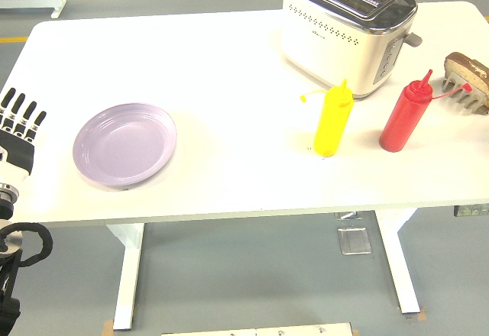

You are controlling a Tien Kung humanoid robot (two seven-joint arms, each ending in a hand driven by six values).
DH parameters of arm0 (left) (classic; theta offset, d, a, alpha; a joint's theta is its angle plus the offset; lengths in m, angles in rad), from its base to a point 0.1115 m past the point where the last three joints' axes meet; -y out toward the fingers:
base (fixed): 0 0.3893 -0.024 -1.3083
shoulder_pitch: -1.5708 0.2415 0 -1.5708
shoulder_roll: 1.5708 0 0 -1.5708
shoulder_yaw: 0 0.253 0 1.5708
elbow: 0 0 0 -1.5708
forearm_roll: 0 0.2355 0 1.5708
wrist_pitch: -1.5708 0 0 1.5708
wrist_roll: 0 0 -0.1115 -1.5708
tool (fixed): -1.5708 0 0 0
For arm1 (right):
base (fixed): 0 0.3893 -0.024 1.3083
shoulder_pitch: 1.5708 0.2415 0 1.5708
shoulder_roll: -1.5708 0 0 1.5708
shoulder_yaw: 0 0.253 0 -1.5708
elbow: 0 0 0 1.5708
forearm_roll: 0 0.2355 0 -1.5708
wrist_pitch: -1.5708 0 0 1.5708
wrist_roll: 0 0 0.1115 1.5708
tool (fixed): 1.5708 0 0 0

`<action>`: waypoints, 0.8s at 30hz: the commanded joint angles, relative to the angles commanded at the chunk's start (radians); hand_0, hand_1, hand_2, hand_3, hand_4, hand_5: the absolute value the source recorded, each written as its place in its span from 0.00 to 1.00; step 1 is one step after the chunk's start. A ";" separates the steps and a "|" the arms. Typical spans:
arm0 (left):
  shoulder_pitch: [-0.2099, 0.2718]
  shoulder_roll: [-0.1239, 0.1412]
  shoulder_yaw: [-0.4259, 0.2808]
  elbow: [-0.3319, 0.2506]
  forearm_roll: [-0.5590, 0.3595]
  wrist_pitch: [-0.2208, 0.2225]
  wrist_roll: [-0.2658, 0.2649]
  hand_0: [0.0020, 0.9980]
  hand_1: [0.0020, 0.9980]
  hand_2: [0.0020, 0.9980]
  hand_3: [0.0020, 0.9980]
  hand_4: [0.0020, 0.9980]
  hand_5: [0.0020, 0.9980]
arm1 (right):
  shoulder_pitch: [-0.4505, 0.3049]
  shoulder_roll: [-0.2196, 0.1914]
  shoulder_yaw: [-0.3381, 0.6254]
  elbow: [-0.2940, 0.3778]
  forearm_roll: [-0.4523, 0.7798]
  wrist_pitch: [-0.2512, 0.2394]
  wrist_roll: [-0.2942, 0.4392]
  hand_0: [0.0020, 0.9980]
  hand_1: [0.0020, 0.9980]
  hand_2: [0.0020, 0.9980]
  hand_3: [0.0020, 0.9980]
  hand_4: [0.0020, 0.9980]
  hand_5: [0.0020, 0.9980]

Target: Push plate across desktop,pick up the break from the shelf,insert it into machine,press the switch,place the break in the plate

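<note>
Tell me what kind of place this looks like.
Probably a lab or workshop staged as a breakfast setup: a toaster, a yellow squeeze bottle and a purple plate sit on a white table over bare grey flooring.

1. Your left hand sits at the far left edge of the view, over the counter's left end.
2. Its fingers point up and to the right in the picture, side by side and extended, not curled; four show, black with pale joint segments.
3. Nothing is held between them, and they close on nothing.
4. Below the fingers you see the pale wrist, then the black arm dropping off the counter's near edge toward the lower left corner.
5. Your right arm does not show.
</note>
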 joint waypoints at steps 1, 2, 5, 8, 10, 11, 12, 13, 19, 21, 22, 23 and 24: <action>0.000 0.000 0.001 0.000 0.000 0.000 0.000 0.86 0.89 0.88 0.79 0.53 1.00 | 0.000 0.000 0.000 0.000 0.000 0.000 0.000 0.76 0.71 0.71 0.69 0.39 0.53; -0.002 -0.001 0.004 0.002 -0.001 -0.001 0.000 0.86 0.89 0.88 0.79 0.53 1.00 | 0.000 0.000 0.000 0.000 0.000 0.000 0.000 0.76 0.71 0.71 0.69 0.39 0.53; -0.010 -0.009 0.035 0.014 -0.004 -0.006 0.003 0.87 0.89 0.88 0.79 0.53 1.00 | 0.002 -0.001 0.001 0.001 0.000 0.000 0.000 0.76 0.71 0.71 0.69 0.39 0.53; -0.015 -0.014 0.055 0.023 -0.006 -0.008 0.005 0.87 0.89 0.89 0.80 0.53 1.00 | 0.003 -0.001 0.003 0.001 0.000 0.000 0.000 0.76 0.71 0.71 0.69 0.39 0.53; -0.018 -0.016 0.063 0.027 -0.007 -0.009 0.006 0.87 0.89 0.89 0.80 0.53 1.00 | 0.003 -0.002 0.004 0.001 0.000 0.000 0.000 0.76 0.71 0.71 0.69 0.39 0.53; -0.019 -0.017 0.066 0.029 -0.007 -0.009 0.006 0.87 0.89 0.89 0.80 0.53 1.00 | 0.004 -0.002 0.004 0.001 0.000 0.000 0.000 0.76 0.71 0.71 0.69 0.39 0.53; -0.020 -0.018 0.068 0.030 -0.007 -0.009 0.006 0.87 0.89 0.89 0.80 0.53 1.00 | 0.004 -0.002 0.005 0.001 0.000 0.000 0.000 0.76 0.71 0.71 0.69 0.39 0.53; -0.020 -0.019 0.070 0.031 -0.007 -0.009 0.006 0.87 0.89 0.89 0.80 0.53 1.00 | 0.004 -0.002 0.005 0.001 0.000 0.000 0.000 0.76 0.71 0.71 0.69 0.39 0.54; -0.022 -0.022 0.077 0.034 -0.003 -0.009 0.007 0.88 0.89 0.89 0.80 0.54 1.00 | 0.002 -0.001 0.005 0.001 0.000 0.000 0.000 0.76 0.71 0.71 0.69 0.39 0.53; -0.023 -0.023 0.079 0.039 -0.001 -0.010 0.007 0.88 0.89 0.89 0.80 0.54 1.00 | 0.002 0.000 0.005 0.001 0.001 0.000 0.000 0.76 0.71 0.71 0.69 0.39 0.53; -0.023 -0.024 0.080 0.042 0.000 -0.010 0.007 0.88 0.89 0.89 0.80 0.54 1.00 | 0.002 0.000 0.005 0.001 0.001 0.000 0.000 0.76 0.71 0.71 0.69 0.39 0.53; -0.024 -0.025 0.081 0.045 0.000 -0.010 0.008 0.88 0.89 0.89 0.80 0.54 1.00 | 0.002 0.000 0.005 0.001 0.000 0.000 0.000 0.76 0.71 0.71 0.69 0.39 0.53; -0.024 -0.025 0.082 0.048 0.001 -0.010 0.008 0.88 0.89 0.89 0.80 0.54 1.00 | 0.002 0.000 0.005 0.001 0.000 0.000 0.000 0.76 0.71 0.71 0.69 0.39 0.53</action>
